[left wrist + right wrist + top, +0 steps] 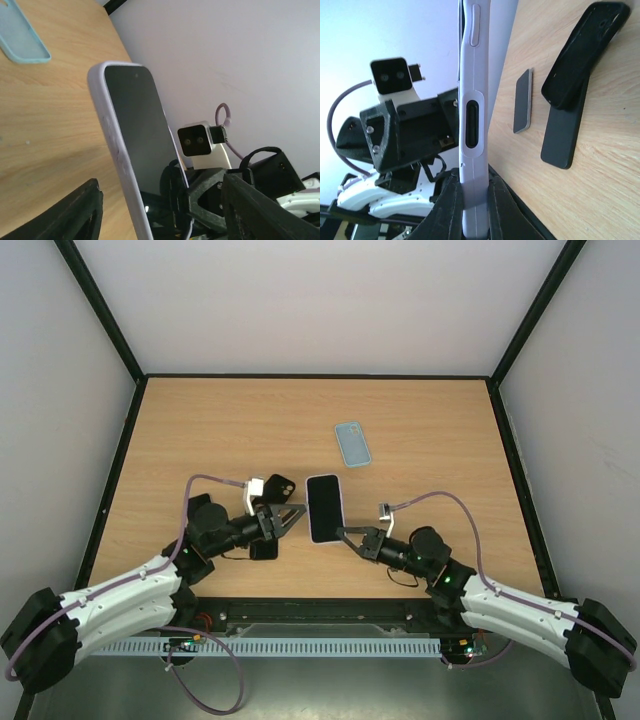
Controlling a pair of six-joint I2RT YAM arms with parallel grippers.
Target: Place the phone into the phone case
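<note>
A phone with a dark screen (324,506) sits inside a pale lilac case (111,131) and is held up off the table. My right gripper (347,533) is shut on its lower end; in the right wrist view the fingers (446,202) pinch the lilac edge (472,107). My left gripper (292,517) is open at the phone's left side. In the left wrist view its fingers (75,215) stand on either side of the phone, apart from it. A light blue case (352,443) lies empty on the table farther back and also shows in the left wrist view (20,35).
A black case (281,483) lies left of the phone, tilted onto a black slab (565,135) in the right wrist view (585,55). A small grey slab (522,102) lies beside them. Another black item (264,549) sits under my left gripper. Black frame rails edge the wooden table (430,420).
</note>
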